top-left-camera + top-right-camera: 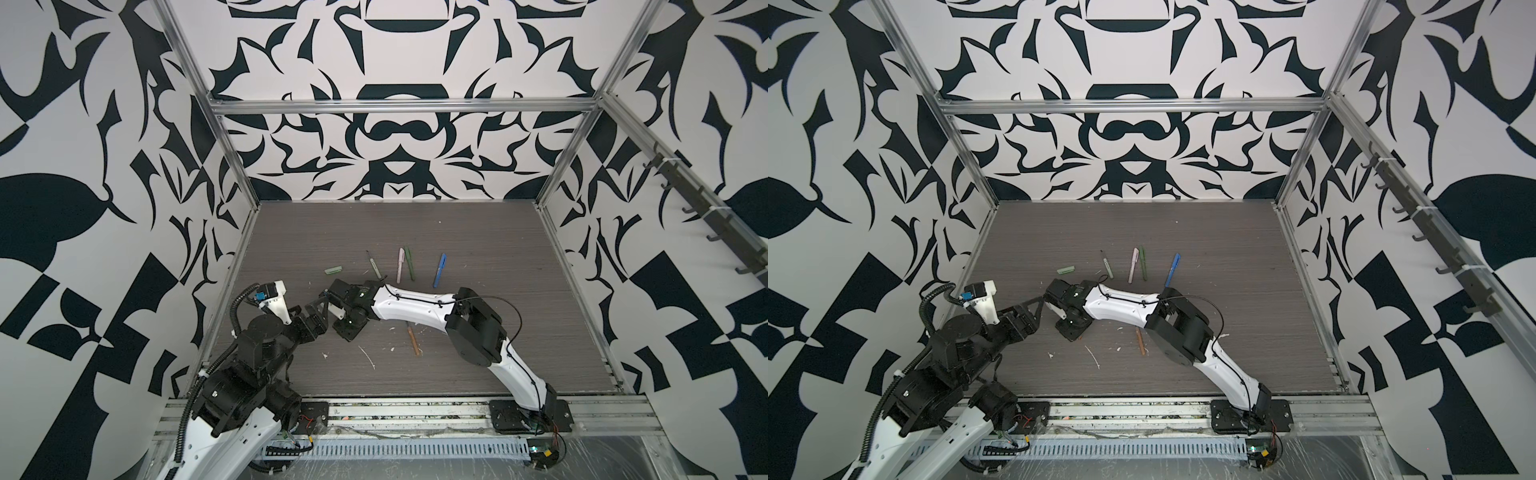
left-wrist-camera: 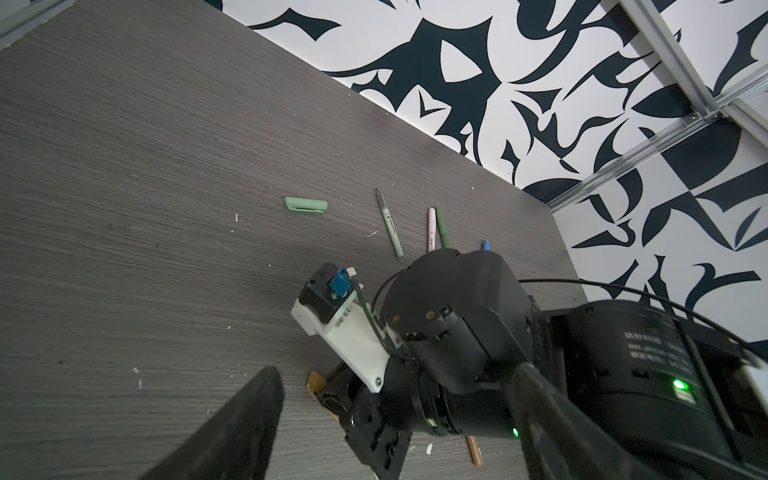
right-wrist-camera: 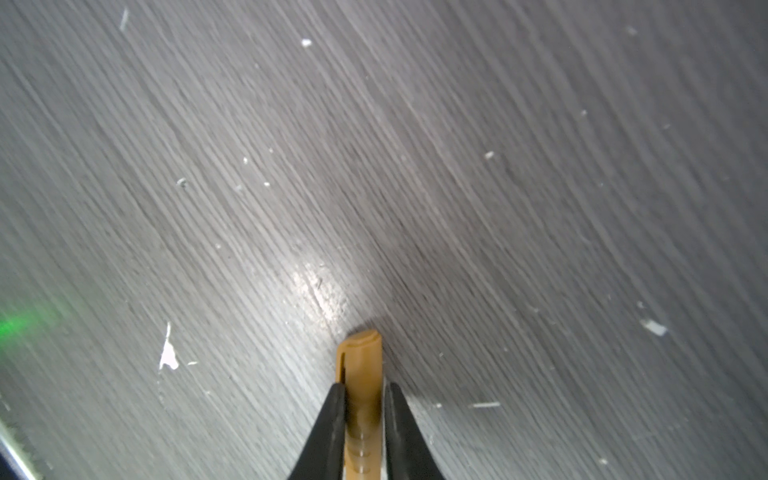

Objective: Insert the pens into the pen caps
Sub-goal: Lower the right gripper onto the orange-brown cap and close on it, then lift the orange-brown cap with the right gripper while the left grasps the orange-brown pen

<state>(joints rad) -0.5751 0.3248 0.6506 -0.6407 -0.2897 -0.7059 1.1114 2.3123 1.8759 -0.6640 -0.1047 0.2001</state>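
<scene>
Pens lie scattered mid-table in both top views, the orange-brown pen nearest, a pale green cap to their left. Left wrist view: the left gripper gapes wide beside the right arm. Right wrist view: the right gripper, left of centre, clamps the orange-brown cap close over the table.

The orange-brown pen partly under right arm; blue pen just beyond it.
</scene>
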